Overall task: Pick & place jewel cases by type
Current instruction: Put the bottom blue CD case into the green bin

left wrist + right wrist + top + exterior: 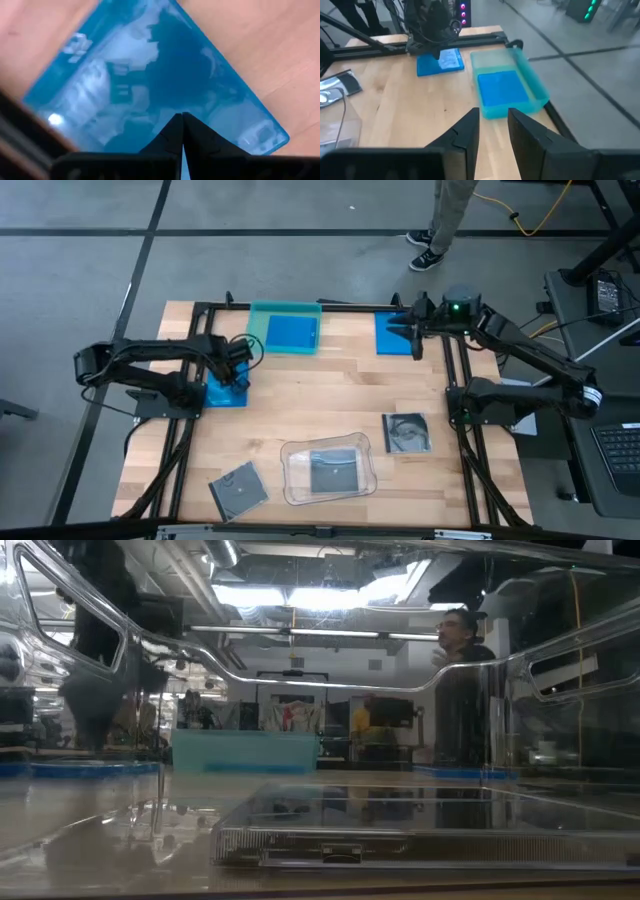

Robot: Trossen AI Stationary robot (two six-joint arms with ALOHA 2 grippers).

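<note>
**Left gripper and a blue jewel case at the table's left edge**

A wooden table (300, 410) fills the overhead view, with a dark arm on each side. Near the far edge, left of centre, sits a teal tray (258, 315) already holding one blue jewel case (291, 333). Near the front edge, a clear rounded tray (290, 480) holds one dark case (333, 471). Two more dark cases lie loose on the wood: one at the front-left corner (238, 490), one toward the right edge (407, 432).

The case in play is a blue jewel case (226, 392) at the left edge, about halfway along it. The left gripper (236, 368) hangs directly above its far part, so the case is straight below the fingers, not off to either side. In the left wrist view the case (150, 85) sits diagonally, its corners turned relative to the fingers. The left gripper (181, 131) shows its two fingertips pressed together with no gap; whether the tips touch or hold the case is hard to judge from this close view. The left arm reaches in from the left edge, folded low, wrist pointing down. It is clearly the nearer arm to this case.

The right gripper (410, 330) waits over another blue case (393, 335) at the far-right corner. Its fingers (465, 131) stand slightly parted, and it is empty.
</note>
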